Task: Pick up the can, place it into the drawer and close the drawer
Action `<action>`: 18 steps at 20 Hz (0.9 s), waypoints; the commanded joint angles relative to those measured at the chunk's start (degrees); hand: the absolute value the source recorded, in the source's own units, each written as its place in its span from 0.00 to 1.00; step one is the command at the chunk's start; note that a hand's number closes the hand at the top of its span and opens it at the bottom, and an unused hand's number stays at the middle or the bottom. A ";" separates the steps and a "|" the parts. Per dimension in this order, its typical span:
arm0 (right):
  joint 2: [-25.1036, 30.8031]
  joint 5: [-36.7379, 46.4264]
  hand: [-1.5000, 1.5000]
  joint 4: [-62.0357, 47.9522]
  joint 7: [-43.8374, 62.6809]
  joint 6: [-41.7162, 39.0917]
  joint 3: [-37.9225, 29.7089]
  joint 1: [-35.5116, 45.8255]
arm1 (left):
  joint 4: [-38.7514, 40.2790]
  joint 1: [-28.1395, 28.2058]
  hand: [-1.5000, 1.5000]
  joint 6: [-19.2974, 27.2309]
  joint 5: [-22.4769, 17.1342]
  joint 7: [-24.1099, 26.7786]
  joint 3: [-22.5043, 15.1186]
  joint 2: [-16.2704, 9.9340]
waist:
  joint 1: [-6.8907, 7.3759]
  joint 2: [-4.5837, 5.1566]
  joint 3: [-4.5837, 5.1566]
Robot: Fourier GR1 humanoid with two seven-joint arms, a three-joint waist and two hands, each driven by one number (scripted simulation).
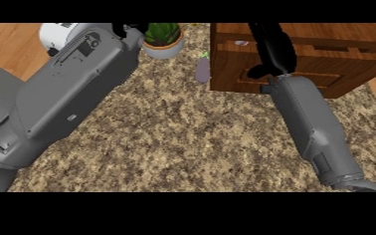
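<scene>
Nearest to my eyes is my left forearm, a broad grey slab that crosses the left side of the view and runs up toward the far edge. Only a sliver of the left hand shows beyond it, dark, beside the potted plant; I cannot tell whether those fingers are spread or curled. A white rounded object peeks out behind that arm, too hidden for me to name.

On the right, my right forearm reaches forward over the speckled surface to the wooden drawer unit. My right hand lies stretched over the top and front of the wood, fingers long and straight and lying together, thumb jutting toward the left near the front panel. It pinches nothing that I can see. I judge it is placed there to work on the drawer, either pushing it shut or just after letting something go inside.

As for the can, I see only a small pale grey oval on the wood just left of my fingers; it may be the can's top, but I cannot be sure. A purple eggplant stands on the surface just beside the unit's left side.
</scene>
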State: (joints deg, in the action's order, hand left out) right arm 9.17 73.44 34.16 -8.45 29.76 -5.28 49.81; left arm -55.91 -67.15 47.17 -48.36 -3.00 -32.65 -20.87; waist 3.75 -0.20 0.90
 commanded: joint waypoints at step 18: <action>5.30 1.43 0.00 -21.05 3.55 8.88 -6.01 17.95 | -12.20 3.85 0.00 1.16 3.50 -6.24 -0.70 -4.89 | 3.02 1.80 -1.03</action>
State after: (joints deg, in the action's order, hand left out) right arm 12.83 74.86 14.02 -6.94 37.69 -10.35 64.13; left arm -65.02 -64.06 47.95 -45.41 -7.66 -32.42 -24.88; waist 5.66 2.09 -0.36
